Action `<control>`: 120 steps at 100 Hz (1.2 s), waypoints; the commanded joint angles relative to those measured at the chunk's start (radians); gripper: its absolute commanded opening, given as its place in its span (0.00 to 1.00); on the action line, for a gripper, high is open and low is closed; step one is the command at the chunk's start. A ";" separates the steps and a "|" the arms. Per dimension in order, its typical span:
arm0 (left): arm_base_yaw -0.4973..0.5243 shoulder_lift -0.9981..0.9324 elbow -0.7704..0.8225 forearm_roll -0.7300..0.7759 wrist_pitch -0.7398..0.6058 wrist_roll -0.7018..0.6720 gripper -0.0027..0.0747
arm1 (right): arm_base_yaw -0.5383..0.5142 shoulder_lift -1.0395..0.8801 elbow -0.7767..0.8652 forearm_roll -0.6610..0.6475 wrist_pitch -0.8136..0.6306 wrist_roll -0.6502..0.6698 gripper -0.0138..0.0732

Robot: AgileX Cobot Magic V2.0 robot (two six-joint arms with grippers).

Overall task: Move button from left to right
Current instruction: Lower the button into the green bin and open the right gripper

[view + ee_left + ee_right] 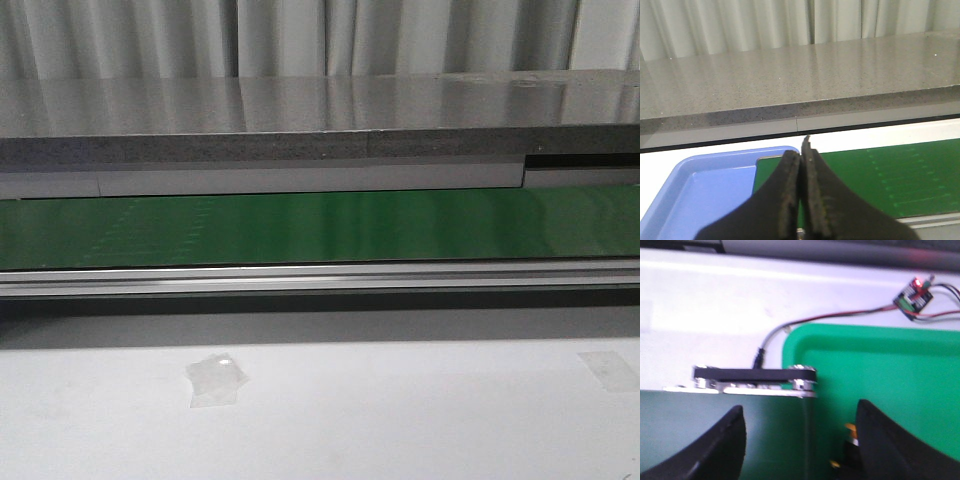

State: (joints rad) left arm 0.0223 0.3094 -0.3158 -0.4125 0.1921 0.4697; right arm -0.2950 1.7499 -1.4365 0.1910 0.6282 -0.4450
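**Currently: button low in the green tray, right fingers apart above it**

Right wrist view, blurred. The right gripper [800, 407] has its fingers [715, 450] spread wide, with nothing pinched. The button [851, 432] shows only in part: orange bits and a dark body, seen past the inner edge of one finger. I cannot tell whether they touch. It sits over the floor of the green tray [880, 360], close to the tray's edge on the belt side. The rest of the tray floor in view is open. A black bar [755, 374] with bright bolts runs along the end of the belt and meets the tray's rounded corner. A gray cable [830, 317] runs from that bar over the white desk to a small circuit board [912, 296] with a red light, just outside the tray rim.

Left wrist view. The left gripper [801, 150] has its fingers [785, 190] pressed together, holding nothing. A blue tray [700, 165] lies beneath them with its rim butting the green belt.

Front view. No arm is in sight. The green belt [300, 225] spans the full width, bounded on the near side by a metal rail [300, 280] and on the far side by a gray slab [300, 110]. Pale curtains [150, 35] hang behind the slab. The near white desk [400, 420] carries two patches of clear tape [215, 380].
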 commanded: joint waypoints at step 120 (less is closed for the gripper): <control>-0.007 0.005 -0.028 -0.017 -0.079 0.000 0.01 | 0.233 -1.076 0.896 0.127 -0.506 -0.002 0.71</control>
State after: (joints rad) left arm 0.0223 0.3094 -0.3158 -0.4131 0.1921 0.4697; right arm -0.0633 0.7533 -0.5466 0.2955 0.2051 -0.4450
